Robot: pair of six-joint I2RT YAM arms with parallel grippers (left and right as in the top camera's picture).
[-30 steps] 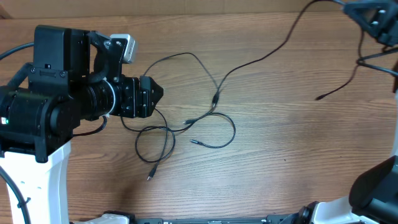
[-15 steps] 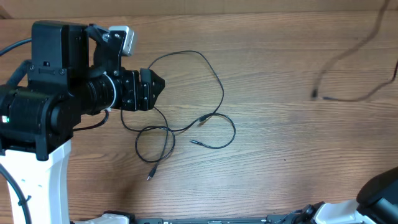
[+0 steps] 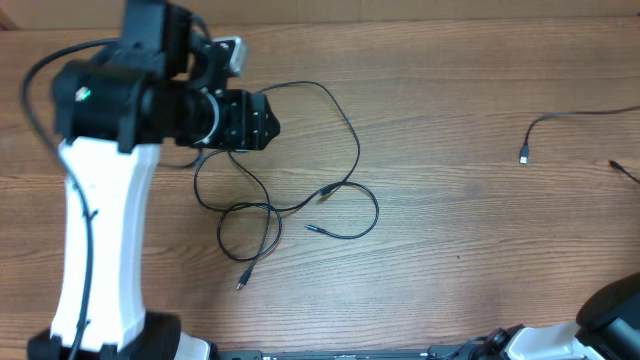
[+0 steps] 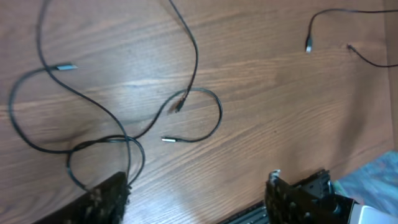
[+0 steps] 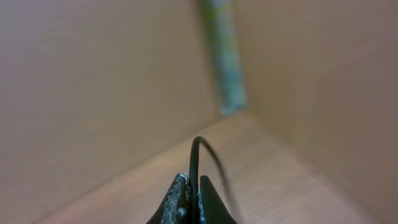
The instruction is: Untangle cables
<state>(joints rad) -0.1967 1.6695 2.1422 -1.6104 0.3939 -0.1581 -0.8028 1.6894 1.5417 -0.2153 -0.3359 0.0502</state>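
Thin black cables (image 3: 357, 148) lie looped over one another on the wooden table, with small plugs (image 4: 179, 106) at their ends. My left gripper (image 3: 270, 122) hovers at the upper left edge of this tangle. It is open, its fingers (image 4: 109, 198) wide apart with only bare wood between them. A separate cable lies far right, its plug end (image 3: 523, 156) free on the table. My right gripper (image 5: 194, 185) is out of the overhead view. It is shut on a black cable (image 5: 194, 155) that rises from between its tips.
The left arm's white post (image 3: 100, 250) stands at the left. Part of the right arm's base (image 3: 612, 305) shows at the bottom right corner. Another thin cable end (image 3: 618, 167) lies at the right edge.
The right arm has drawn one cable out of the tangle to the far right and left the overhead view. The left arm has swung up and right, its jaws a little narrower.
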